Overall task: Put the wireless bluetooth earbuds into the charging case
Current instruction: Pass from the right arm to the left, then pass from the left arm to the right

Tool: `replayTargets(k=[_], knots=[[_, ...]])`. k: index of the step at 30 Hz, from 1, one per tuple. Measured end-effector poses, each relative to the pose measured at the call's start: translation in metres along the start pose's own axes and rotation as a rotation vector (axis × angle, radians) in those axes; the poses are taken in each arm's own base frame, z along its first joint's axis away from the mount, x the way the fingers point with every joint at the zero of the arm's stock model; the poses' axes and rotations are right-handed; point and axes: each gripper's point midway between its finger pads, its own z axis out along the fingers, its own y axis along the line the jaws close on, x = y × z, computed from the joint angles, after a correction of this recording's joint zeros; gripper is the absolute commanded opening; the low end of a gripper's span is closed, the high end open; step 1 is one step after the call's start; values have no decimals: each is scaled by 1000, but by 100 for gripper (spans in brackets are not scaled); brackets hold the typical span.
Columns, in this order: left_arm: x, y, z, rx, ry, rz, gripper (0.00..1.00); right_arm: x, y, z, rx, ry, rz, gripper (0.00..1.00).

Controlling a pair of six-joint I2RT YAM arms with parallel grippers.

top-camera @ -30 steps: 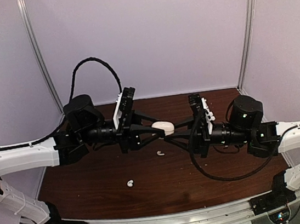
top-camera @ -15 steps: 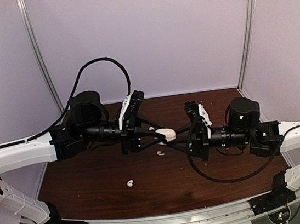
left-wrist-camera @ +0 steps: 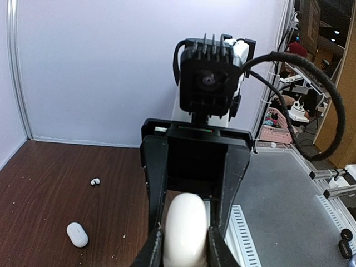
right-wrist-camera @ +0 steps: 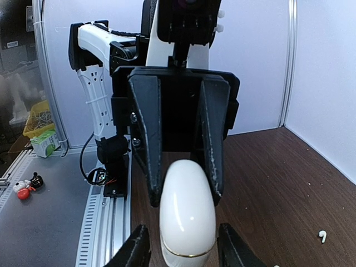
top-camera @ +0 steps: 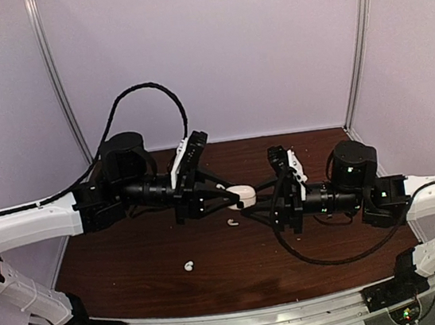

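left end effector (top-camera: 233,199): clamped on white charging case (right-wrist-camera: 187,214), held in air | right end effector (top-camera: 251,200): fingers narrow around same case, contact cannot tell | one earbud (top-camera: 231,222): lying on table (top-camera: 133,254)

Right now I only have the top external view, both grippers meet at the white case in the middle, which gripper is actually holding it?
Observer: The left gripper is shut on the charging case; in the right wrist view the right gripper straddles it with gaps either side.
Operator: Is its lid open?
Observer: No, it looks shut; only a thin seam line shows near one end.
Operator: Anything on the table I'm missing?
Observer: Yes, the left wrist view shows a second case and an earbud on the table toward the back wall.
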Motion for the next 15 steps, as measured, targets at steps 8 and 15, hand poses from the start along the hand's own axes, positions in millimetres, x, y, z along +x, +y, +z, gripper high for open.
replayTargets(k=[8, 15], knots=[[-11, -2, 0, 13, -44, 5, 5, -3, -1, 5, -3, -26, -1, 40], [-15, -3, 0, 18, -67, 14, 4, 1, -2, 10, -7, -21, 15, 40]])
